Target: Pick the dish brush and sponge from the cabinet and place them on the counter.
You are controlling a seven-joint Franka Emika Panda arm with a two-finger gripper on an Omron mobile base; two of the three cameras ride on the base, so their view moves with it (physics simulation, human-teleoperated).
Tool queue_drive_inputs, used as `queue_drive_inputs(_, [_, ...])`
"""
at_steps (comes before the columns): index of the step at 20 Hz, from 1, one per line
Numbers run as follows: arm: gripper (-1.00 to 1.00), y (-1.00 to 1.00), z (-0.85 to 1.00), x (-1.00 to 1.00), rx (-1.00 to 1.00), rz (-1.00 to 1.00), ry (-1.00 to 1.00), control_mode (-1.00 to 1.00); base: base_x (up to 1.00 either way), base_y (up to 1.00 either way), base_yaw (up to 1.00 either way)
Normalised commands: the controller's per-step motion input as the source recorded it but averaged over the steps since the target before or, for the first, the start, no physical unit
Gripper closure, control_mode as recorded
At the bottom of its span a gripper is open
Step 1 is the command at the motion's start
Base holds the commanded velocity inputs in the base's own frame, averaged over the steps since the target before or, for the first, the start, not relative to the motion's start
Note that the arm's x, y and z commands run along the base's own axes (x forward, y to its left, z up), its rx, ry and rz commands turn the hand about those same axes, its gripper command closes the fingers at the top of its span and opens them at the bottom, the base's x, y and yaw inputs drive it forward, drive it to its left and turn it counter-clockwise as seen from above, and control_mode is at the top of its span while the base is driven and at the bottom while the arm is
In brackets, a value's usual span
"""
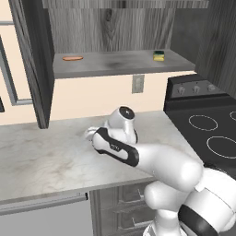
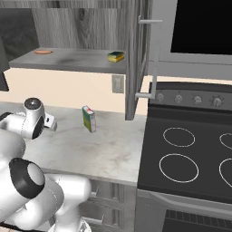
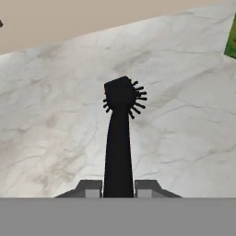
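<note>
From the left base view, the white arm bends low over the pale marble-patterned counter [image 1: 41, 156]; the small green-and-yellow sponge [image 1: 159, 56] sits on the grey shelf of the dark wood-grain cabinet [image 1: 115, 62]. The right base view adds a multicoloured box [image 2: 89, 118] on the worktop. In the hand view, the gripper [image 3: 118, 188] clamps the thin black dish brush [image 3: 120, 133] above the counter. Setting it down appears underway; next, lower and release.
</note>
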Motion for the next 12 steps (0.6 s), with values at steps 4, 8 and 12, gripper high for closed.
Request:
queue_drive_inputs(4, [1.0,0.11,-0.27,0.11,-0.01,0.0,0.0,-1.0,0.0,0.0,0.0])
queue_drive_inputs(8, [1.0,0.09,-0.31,0.1,-0.01,0.0,0.01,-1.0,0.0,0.0,0.0])
queue_drive_inputs(12, [1.0,0.1,-0.32,0.1,-0.01,0.0,0.01,-1.0,0.0,0.0,0.0])
